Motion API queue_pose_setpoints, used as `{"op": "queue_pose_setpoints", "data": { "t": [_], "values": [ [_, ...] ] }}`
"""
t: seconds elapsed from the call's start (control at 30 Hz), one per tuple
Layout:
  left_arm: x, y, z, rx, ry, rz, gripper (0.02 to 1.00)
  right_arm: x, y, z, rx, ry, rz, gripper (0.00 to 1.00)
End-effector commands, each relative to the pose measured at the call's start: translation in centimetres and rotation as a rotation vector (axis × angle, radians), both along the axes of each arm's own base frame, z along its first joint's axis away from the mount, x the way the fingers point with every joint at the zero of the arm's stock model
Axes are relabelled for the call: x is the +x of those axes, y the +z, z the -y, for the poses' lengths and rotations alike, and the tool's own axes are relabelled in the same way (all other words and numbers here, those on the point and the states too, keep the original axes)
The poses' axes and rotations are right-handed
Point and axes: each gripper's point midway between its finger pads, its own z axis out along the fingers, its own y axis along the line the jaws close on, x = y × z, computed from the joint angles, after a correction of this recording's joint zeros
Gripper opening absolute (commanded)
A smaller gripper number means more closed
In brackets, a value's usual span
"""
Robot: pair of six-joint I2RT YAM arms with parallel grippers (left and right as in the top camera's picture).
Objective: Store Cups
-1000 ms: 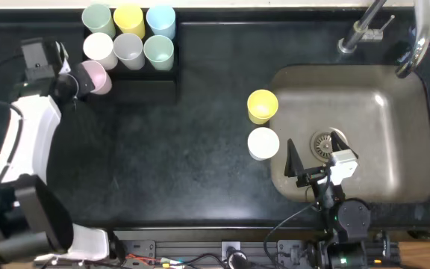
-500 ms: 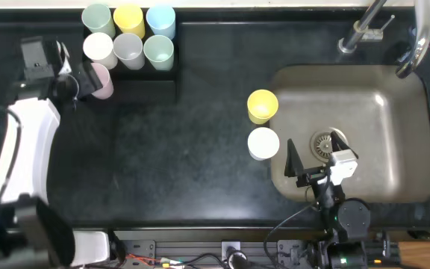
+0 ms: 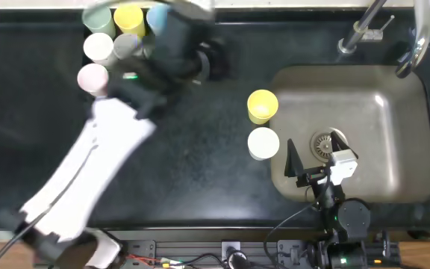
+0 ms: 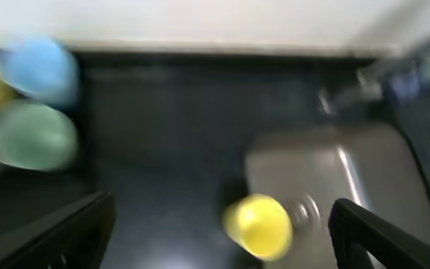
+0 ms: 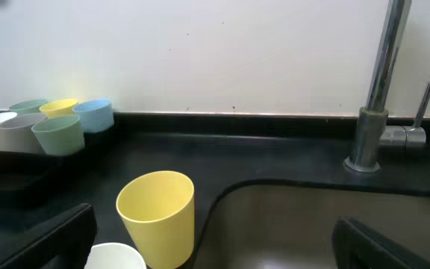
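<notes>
A yellow cup (image 3: pixel 262 105) and a white cup (image 3: pixel 263 143) stand on the dark counter beside the sink's left rim. A black rack (image 3: pixel 163 88) at the back left holds several pastel cups; a pink cup (image 3: pixel 92 77) stands upright at its front left corner. My left gripper (image 3: pixel 212 63) hangs blurred right of the rack, open with nothing between its fingers (image 4: pixel 51 232); its wrist view has the yellow cup (image 4: pixel 258 224) ahead. My right gripper (image 3: pixel 295 163) sits open over the sink's left part, with the yellow cup (image 5: pixel 157 213) and the white cup (image 5: pixel 114 256) close in front.
The steel sink (image 3: pixel 394 112) takes up the right side, with a faucet (image 3: pixel 360 30) behind it. The left arm's white link (image 3: pixel 88 172) lies diagonally across the counter's left half. A white wall (image 5: pixel 215 52) backs the counter.
The left gripper has let go of the pink cup, which now stands upright by the rack, and the arm has swung fast to the right. The right arm has not moved.
</notes>
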Motion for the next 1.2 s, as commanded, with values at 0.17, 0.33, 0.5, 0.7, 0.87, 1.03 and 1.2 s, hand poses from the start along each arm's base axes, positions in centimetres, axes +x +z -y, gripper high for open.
{"op": "queue_pose_setpoints", "data": {
  "t": [0.17, 0.33, 0.5, 0.7, 0.87, 1.03, 1.2],
  "values": [
    [-2.8, -13.2, 7.6, 0.072, -0.037, -0.337, 0.928, 0.0, -0.3, 0.0, 0.004, -0.001, 0.002, 0.998],
    [-2.7, -17.5, 8.3, 0.13, -0.037, -0.395, 0.906, 0.0, -0.3, 0.0, 0.004, -0.001, 0.002, 0.998],
    [-1.3, -18.9, 7.9, 0.165, 0.001, -0.364, 0.844, 0.0, -0.3, 0.0, 0.004, -0.001, 0.002, 0.998],
    [-0.4, -20.3, 7.8, 0.169, 0.017, -0.368, 0.737, 0.0, -0.3, 0.0, 0.004, -0.001, 0.002, 0.996],
    [0.4, -22.3, 7.2, 0.174, 0.056, -0.396, 0.544, 0.0, -0.3, 0.0, 0.004, -0.001, 0.002, 0.996],
    [1.2, -22.5, 6.9, 0.162, 0.071, -0.387, 0.132, 0.0, -0.3, 0.0, 0.004, -0.001, 0.002, 0.998],
    [1.6, -20.3, 7.0, 0.141, 0.062, -0.341, 0.036, 0.0, -0.3, 0.0, 0.004, -0.001, 0.002, 0.998]
  ]
}}
